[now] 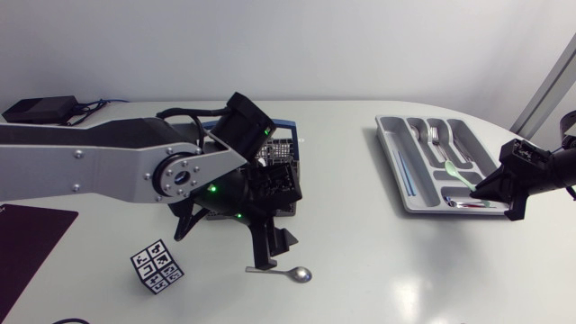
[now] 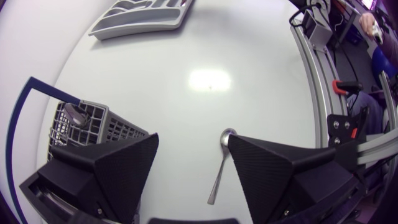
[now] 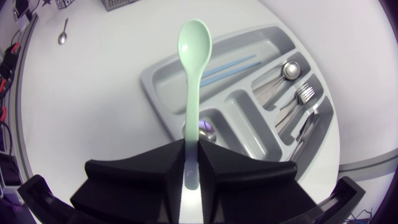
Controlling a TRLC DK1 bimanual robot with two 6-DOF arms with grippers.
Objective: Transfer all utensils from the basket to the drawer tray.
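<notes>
Above the tray [image 3: 165,87], right fingers [image 3: 249,177] pinch the green spoon [image 3: 193,93].

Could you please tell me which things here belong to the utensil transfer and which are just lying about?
Job in hand: basket, drawer tray, metal spoon on the table, green spoon in the right gripper.
Lying about: marker cube, black box, dark mat.

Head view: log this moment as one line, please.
left gripper: open, above metal spoon on table | right gripper: shut on green spoon over drawer tray | task: unfinished
</notes>
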